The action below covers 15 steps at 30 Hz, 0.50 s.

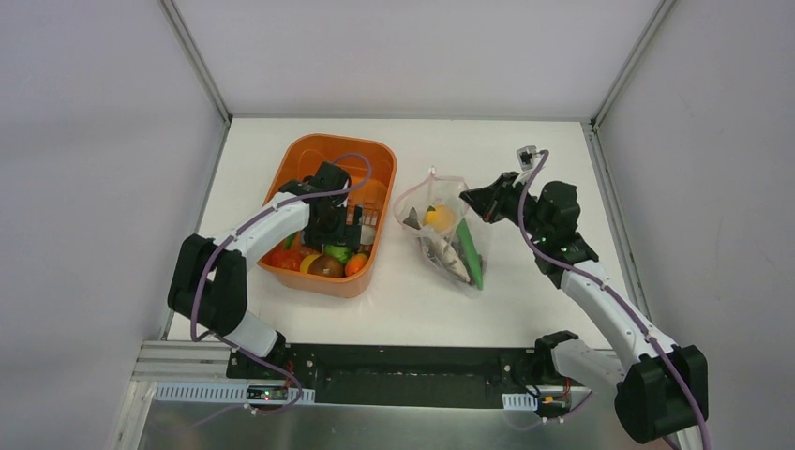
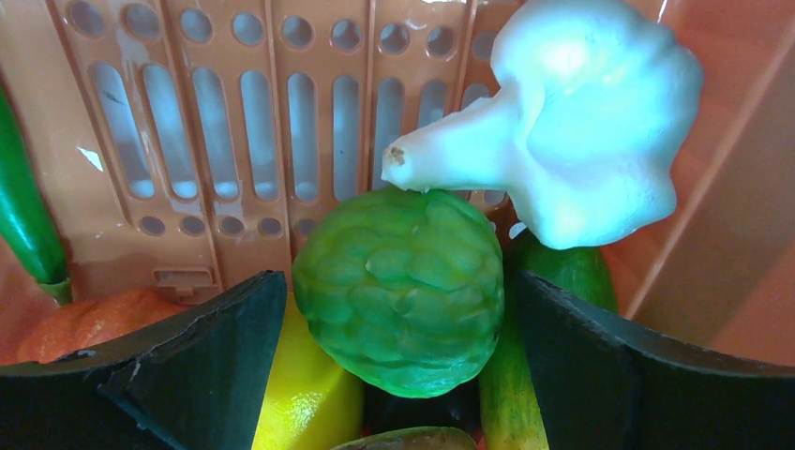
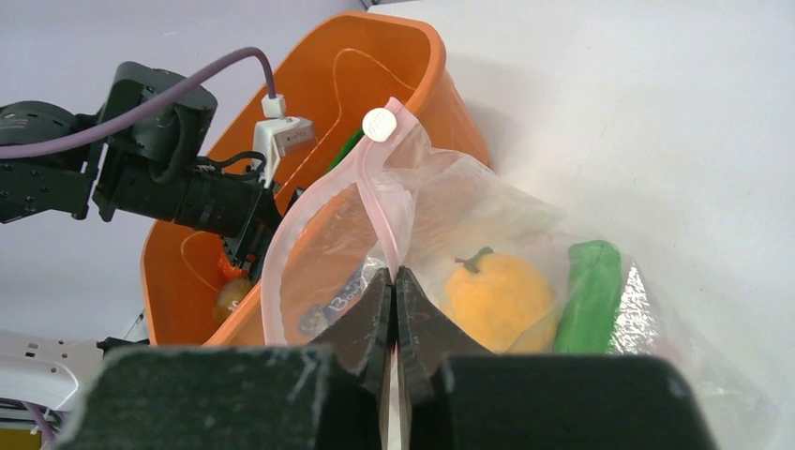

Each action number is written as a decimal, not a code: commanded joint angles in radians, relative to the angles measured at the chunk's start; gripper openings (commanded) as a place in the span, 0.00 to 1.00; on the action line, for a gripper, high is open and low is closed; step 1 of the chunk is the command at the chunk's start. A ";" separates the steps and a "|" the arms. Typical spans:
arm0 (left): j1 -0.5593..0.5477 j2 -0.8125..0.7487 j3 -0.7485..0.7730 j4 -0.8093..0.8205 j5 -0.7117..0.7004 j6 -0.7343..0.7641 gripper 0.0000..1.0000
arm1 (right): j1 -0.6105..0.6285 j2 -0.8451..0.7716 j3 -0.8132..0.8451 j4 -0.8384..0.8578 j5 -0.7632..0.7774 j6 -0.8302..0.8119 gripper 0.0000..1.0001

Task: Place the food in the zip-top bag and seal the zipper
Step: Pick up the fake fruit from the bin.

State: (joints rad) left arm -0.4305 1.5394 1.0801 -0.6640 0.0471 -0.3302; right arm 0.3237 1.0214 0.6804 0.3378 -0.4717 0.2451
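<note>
Left tool [image 2: 398, 352] spread astride green fruit [image 2: 403, 281], white garlic [image 2: 572, 122] against it; right tool [image 3: 395, 314] pinching zipper [image 3: 379, 202].

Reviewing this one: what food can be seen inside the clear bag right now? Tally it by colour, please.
Yellow-orange: 1 (round fruit)
Green: 1 (long pod)
Grey: 1 (fish)
Total: 3 visible in the zip-top bag
</note>
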 commanded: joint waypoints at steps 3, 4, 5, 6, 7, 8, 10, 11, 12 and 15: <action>-0.002 -0.067 -0.043 -0.004 0.030 -0.027 0.70 | -0.005 -0.071 0.037 0.060 -0.011 0.050 0.03; -0.002 -0.071 -0.046 -0.003 0.028 -0.030 0.61 | -0.006 -0.080 0.037 0.060 -0.016 0.069 0.03; -0.002 -0.081 -0.052 -0.001 0.031 -0.031 0.51 | -0.005 -0.088 0.036 0.061 -0.020 0.088 0.03; -0.002 -0.104 -0.059 0.008 0.031 -0.033 0.39 | -0.004 -0.097 0.035 0.061 -0.022 0.107 0.03; -0.002 -0.125 -0.070 0.022 0.027 -0.034 0.33 | -0.003 -0.105 0.031 0.064 -0.024 0.119 0.03; -0.002 -0.150 -0.083 0.036 0.021 -0.036 0.32 | -0.003 -0.115 0.025 0.066 -0.027 0.128 0.03; -0.002 -0.191 -0.093 0.049 -0.001 -0.036 0.32 | -0.003 -0.126 0.020 0.053 -0.026 0.132 0.03; -0.002 -0.207 -0.090 0.050 -0.010 -0.035 0.32 | -0.004 -0.131 0.023 0.033 -0.021 0.129 0.03; -0.002 -0.224 -0.088 0.054 -0.020 -0.034 0.32 | -0.003 -0.138 0.027 0.009 -0.013 0.130 0.04; -0.002 -0.263 -0.101 0.083 -0.028 -0.036 0.31 | -0.004 -0.155 0.041 -0.057 -0.012 0.128 0.04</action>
State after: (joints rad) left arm -0.4313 1.3437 0.9897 -0.6201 0.0452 -0.3565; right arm 0.3237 0.9054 0.6804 0.3199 -0.4789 0.3553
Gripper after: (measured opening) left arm 0.580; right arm 0.035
